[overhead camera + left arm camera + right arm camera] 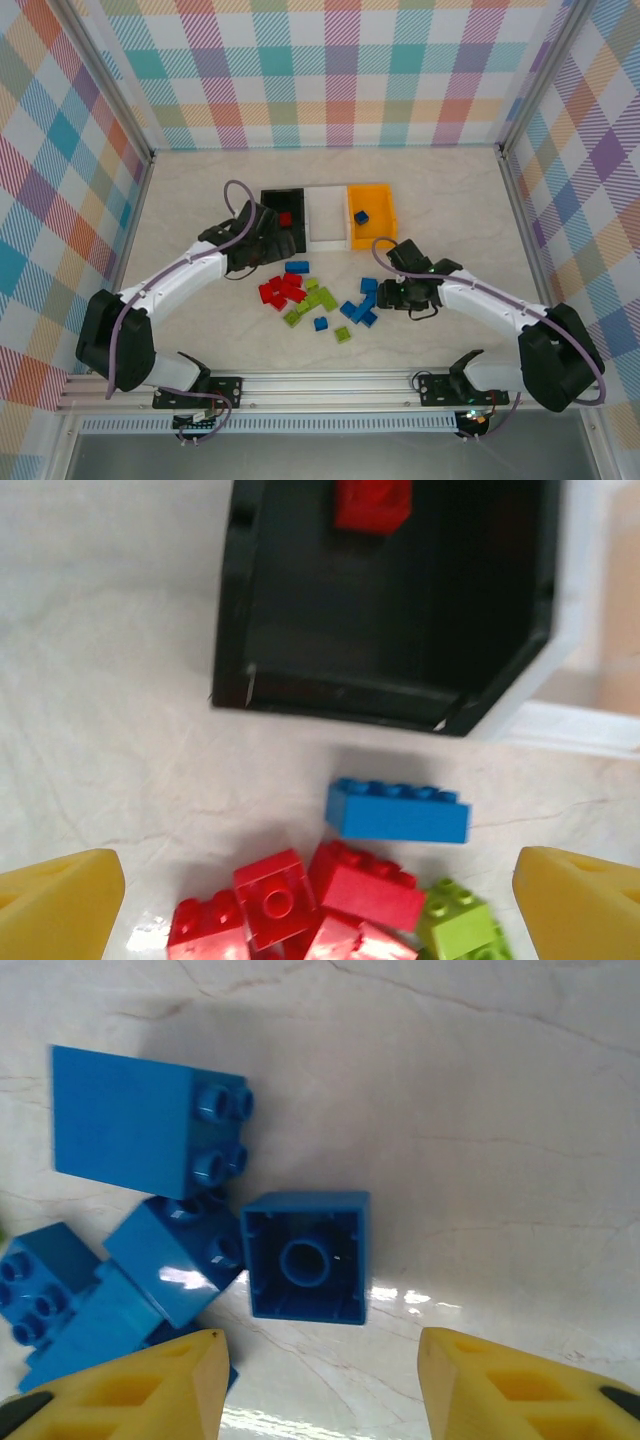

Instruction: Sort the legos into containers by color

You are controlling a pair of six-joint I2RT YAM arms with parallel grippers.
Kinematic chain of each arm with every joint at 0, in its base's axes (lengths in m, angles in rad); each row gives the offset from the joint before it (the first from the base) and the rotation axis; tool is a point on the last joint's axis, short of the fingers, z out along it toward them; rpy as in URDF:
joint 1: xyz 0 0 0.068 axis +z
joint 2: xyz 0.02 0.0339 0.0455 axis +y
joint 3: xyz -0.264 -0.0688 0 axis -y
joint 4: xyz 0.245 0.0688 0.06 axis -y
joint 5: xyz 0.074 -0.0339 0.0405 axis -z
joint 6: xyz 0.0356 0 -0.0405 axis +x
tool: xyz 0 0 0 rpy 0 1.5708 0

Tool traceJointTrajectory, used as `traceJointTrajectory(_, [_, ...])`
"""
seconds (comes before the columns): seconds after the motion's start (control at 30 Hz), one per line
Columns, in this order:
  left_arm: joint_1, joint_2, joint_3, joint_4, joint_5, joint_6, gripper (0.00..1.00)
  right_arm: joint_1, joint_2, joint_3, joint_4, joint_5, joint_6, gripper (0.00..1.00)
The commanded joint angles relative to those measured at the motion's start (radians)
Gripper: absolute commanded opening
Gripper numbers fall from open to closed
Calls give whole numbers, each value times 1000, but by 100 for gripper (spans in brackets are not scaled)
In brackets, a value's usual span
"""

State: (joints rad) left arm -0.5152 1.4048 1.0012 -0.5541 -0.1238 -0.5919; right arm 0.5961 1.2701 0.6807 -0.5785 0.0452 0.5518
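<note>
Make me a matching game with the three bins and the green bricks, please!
1 black bin
2 white bin
3 orange bin
4 green bricks

A holds a blue brick
B loose on the table
C holds a red brick
D middle of the bin row

Pairs: 1-C, 2-D, 3-A, 4-B

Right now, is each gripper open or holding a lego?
Left gripper: open, holding nothing, near the black bin.
Right gripper: open, holding nothing, near an upside-down blue lego.
</note>
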Motion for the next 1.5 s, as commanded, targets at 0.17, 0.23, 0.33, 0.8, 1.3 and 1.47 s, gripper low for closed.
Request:
traceJointTrajectory(0.17, [-3, -7, 14, -2, -22, -18, 100, 42, 114, 25, 22, 24, 22, 53])
traceJointTrajectory(0.23, [-3, -1, 19, -6, -28, -12, 100, 44, 138, 30, 36, 35, 25, 53])
traceJointTrajectory(0.33, [-2, 8, 28, -13, -27, -6, 100, 43, 168, 48, 60, 56, 28, 56])
traceJointTrajectory(0.8, [-2, 4, 32, -28, -37, 6, 100, -50, 293, 131, 119, 161, -5, 59])
traceJointTrajectory(1.3, [-2, 3, 9, -18, -35, 6, 100, -111, 292, 187, 121, 255, -3, 57])
traceJointTrajectory(1.47, [-1, 9, 7, -10, -32, 6, 100, -112, 311, 222, 93, 212, -18, 57])
